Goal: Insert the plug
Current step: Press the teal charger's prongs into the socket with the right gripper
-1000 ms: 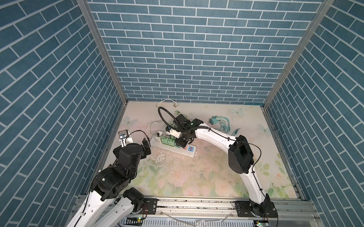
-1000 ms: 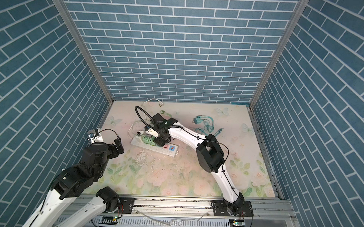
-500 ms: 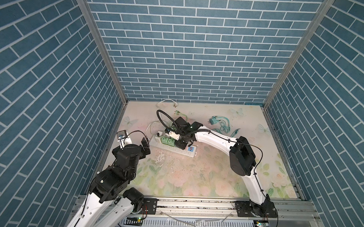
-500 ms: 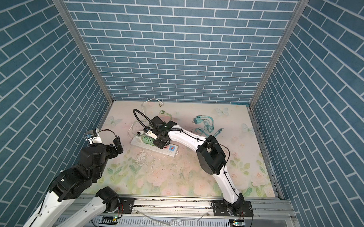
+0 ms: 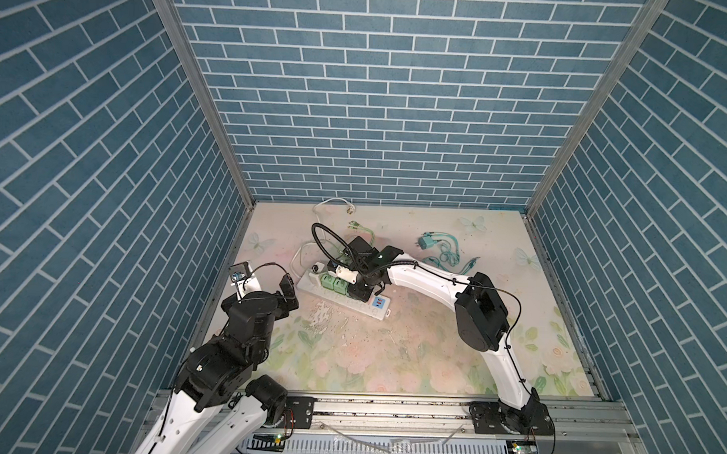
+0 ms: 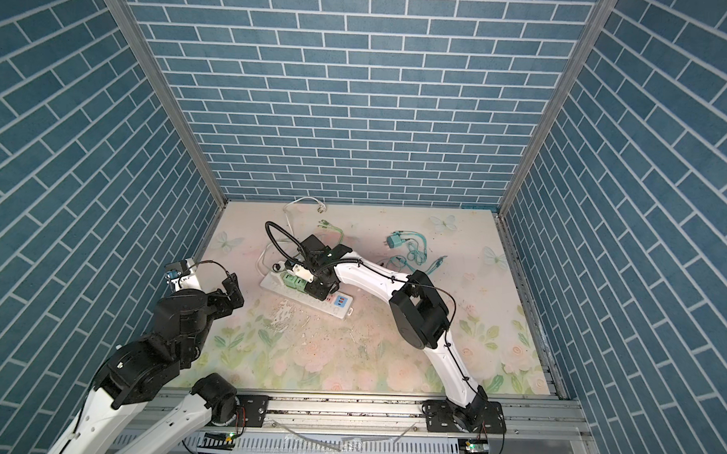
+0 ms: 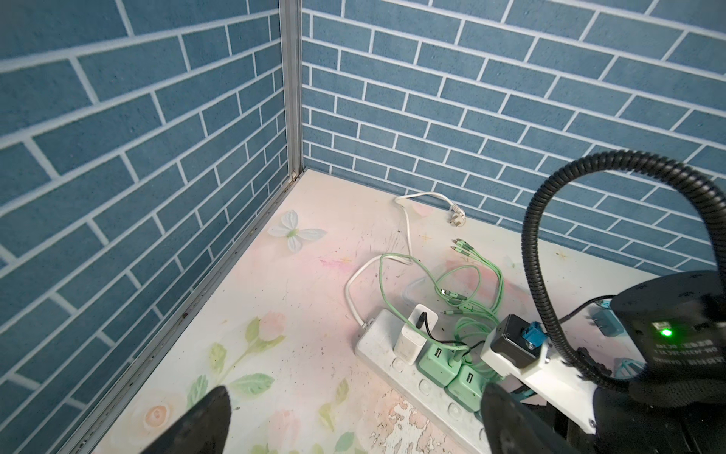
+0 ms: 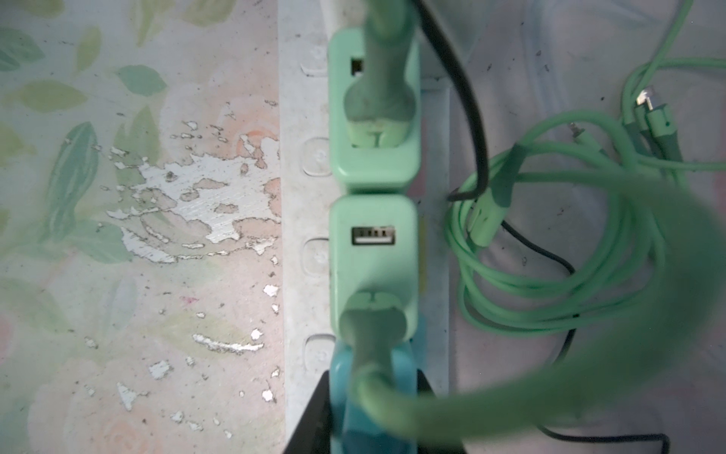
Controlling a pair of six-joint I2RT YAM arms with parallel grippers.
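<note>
Floral tabletop [image 5: 432,363] — right gripper [image 8: 373,416], clamped on teal plug [image 8: 340,393], should press straight down w/ prongs square to power strip [image 8: 300,204]; left gripper [image 7: 355,393] wide, empty.

Your left arm [image 5: 233,340] sits folded back and raised at the left edge in both top views. Its wrist is tipped forward and the left gripper [image 7: 355,389] is spread wide, with the two dark fingers [image 7: 204,420] standing far apart. Your right arm [image 5: 428,280] stretches from its bent elbow across toward the middle, and the right gripper [image 8: 373,377] points straight down, jaws pinched tight on a teal plug [image 8: 340,393].
</note>
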